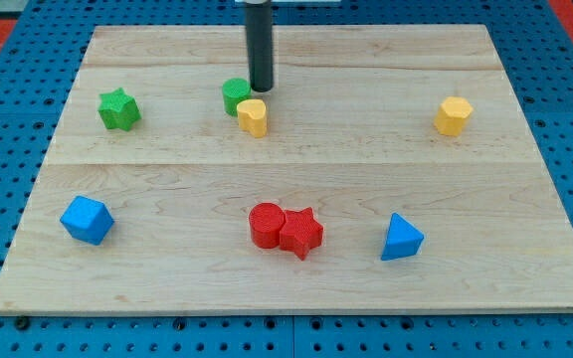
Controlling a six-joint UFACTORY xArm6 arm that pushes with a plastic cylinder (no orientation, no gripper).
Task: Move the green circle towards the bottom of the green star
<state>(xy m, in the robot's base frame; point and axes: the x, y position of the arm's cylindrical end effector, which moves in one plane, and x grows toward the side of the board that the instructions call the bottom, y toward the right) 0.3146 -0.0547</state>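
The green circle sits at the view's upper middle of the wooden board. A yellow heart-shaped block touches its lower right side. The green star lies well to the view's left of the circle, at about the same height. My tip is down on the board just right of the green circle's upper right edge, touching or nearly touching it, and just above the yellow heart.
A yellow hexagon lies at the right. A red circle and a red star touch each other at the bottom middle. A blue triangle is at the bottom right, a blue cube at the bottom left.
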